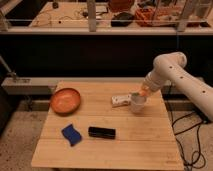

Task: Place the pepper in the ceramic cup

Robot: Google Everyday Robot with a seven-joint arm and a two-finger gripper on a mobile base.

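Note:
The ceramic cup [138, 104] is a small pale cylinder standing on the right part of the wooden table [107, 142]. My gripper [142, 93] hangs from the white arm right above the cup's rim. A small orange rounded thing, the pepper [144, 91], shows at the gripper's tip just above the cup. I cannot tell whether the pepper is held or resting at the rim.
A wide orange-brown bowl [65, 100] sits at the table's left. A small flat white box [120, 101] lies just left of the cup. A blue sponge [71, 134] and a black bar [102, 132] lie near the front. A dark counter wall stands behind the table.

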